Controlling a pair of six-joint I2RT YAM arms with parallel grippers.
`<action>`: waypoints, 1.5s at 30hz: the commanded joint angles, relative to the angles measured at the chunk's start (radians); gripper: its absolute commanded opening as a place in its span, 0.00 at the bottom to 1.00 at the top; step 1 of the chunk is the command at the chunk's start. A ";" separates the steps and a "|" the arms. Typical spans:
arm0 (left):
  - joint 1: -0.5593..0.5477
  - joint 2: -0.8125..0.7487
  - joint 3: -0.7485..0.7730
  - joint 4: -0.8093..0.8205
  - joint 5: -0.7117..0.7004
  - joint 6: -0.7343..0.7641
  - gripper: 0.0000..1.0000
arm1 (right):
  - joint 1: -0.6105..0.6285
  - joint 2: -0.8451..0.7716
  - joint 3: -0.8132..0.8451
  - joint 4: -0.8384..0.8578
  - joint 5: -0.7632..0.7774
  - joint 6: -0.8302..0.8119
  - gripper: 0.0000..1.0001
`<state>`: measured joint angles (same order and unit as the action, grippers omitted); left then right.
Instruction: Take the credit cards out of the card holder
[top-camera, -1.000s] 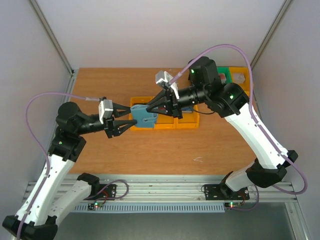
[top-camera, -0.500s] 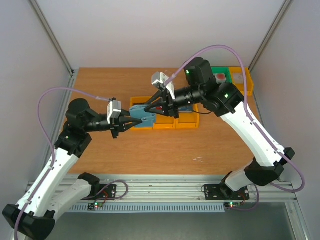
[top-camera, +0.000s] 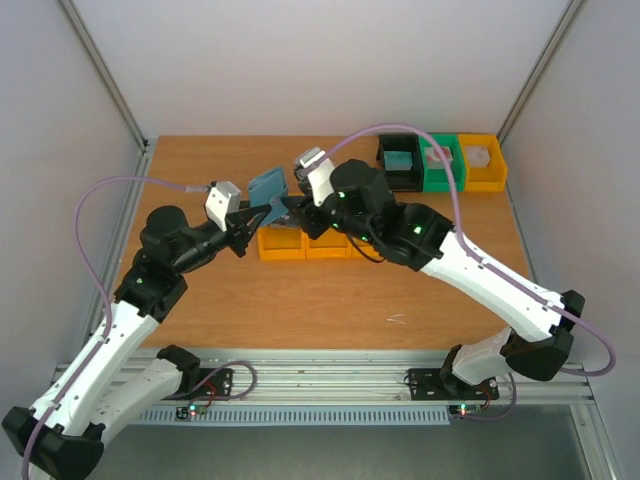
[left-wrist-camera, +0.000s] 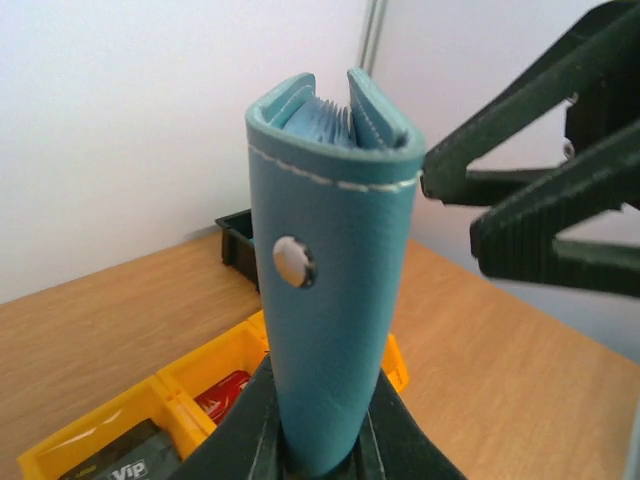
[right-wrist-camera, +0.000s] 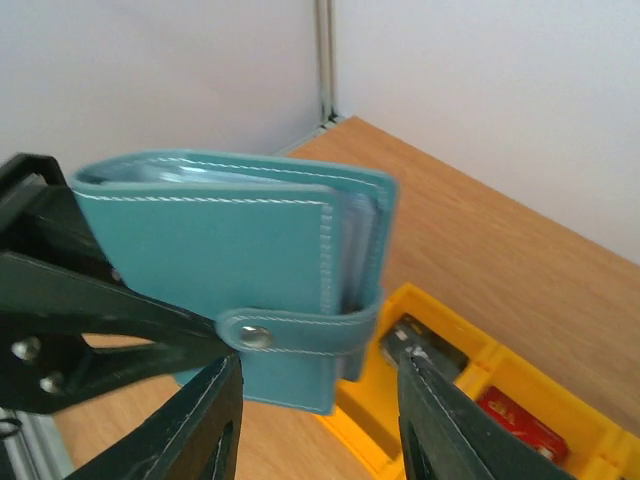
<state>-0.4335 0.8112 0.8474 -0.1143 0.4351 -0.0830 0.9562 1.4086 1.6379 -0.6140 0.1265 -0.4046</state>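
Top view: left end effector clenched on the blue card holder, held above the yellow bins, presenting it to the right end effector.
Left wrist: holder upright, pinched at its lower end.
Right wrist: fingers spread, empty, just short of the fastened snap strap; unsnapping is probably the next step.

card holder closed, yel. bins below

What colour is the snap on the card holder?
Silver snap on the teal-blue card holder; clearest in left wrist view.
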 joint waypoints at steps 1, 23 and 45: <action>-0.022 0.002 -0.004 0.085 -0.132 -0.013 0.00 | 0.041 0.061 0.034 0.106 0.084 0.115 0.44; -0.031 0.020 -0.002 0.146 -0.133 -0.017 0.00 | 0.041 0.265 0.178 -0.023 0.133 0.212 0.47; -0.031 -0.010 -0.017 0.079 -0.020 -0.030 0.00 | -0.116 0.089 -0.006 -0.013 -0.077 0.040 0.05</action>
<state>-0.4606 0.8371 0.8280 -0.1139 0.3107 -0.1055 0.8909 1.6070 1.7184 -0.6670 0.2813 -0.2440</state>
